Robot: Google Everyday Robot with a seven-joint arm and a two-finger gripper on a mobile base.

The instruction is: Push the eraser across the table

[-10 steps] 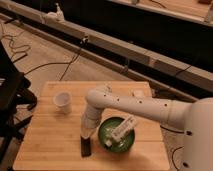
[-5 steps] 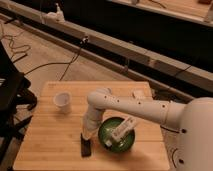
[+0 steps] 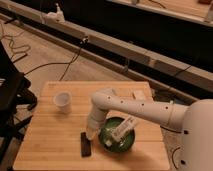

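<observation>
Black eraser (image 3: 86,145) near-to-far, tool (image 3: 90,133) over it

**Out of sight and out of frame**

The hand (image 3: 91,133) hangs low over the tabletop (image 3: 50,140) at the upper end of the eraser (image 3: 86,145). Whether it touches the eraser cannot be told. The arm (image 3: 130,106) covers the left rim of the green dish (image 3: 126,145). The robot's white body (image 3: 200,135) is cut off by the right and bottom edges. A black chair (image 3: 10,95) is cut off at the left edge.
</observation>
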